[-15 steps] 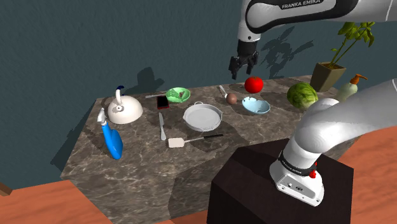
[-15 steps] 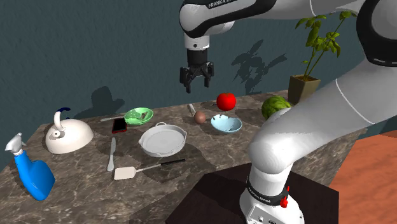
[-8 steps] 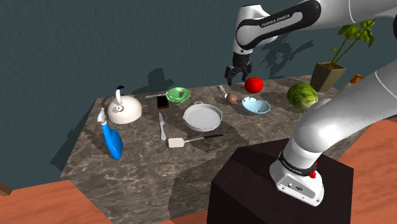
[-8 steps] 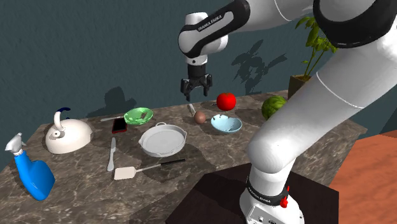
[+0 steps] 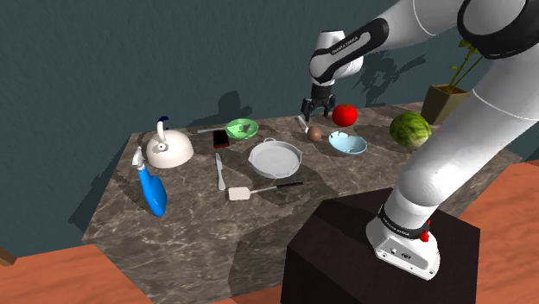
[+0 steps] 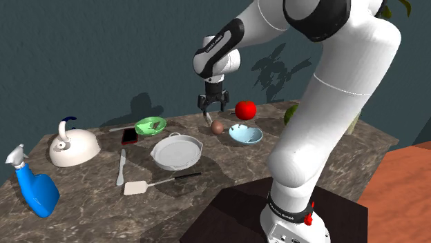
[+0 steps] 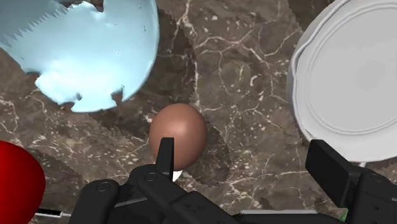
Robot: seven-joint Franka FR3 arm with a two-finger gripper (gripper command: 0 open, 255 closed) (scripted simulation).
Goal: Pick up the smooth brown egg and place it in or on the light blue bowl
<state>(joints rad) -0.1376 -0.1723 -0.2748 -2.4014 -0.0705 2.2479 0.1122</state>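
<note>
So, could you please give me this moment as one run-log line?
phase: pre-grasp | jaws: open, above brown egg | egg: on table, beside light blue bowl

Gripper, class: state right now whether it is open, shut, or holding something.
Gripper: open, jaws apart, holding nothing; the egg lies below it.

Shoulder view: looked down from beside and slightly behind the stand (image 5: 345, 250), across the marble table (image 5: 199, 233) toward the dark teal wall (image 5: 129, 52), from well back.
Second exterior view: faced the same wall from a similar side, nearer the blue spray bottle (image 6: 38, 190).
Wrist view: pointed straight down, close over the brown egg (image 7: 178, 133), light blue bowl (image 7: 89, 51) and white pan (image 7: 356, 76).
Shared: caught those three in every view.
</note>
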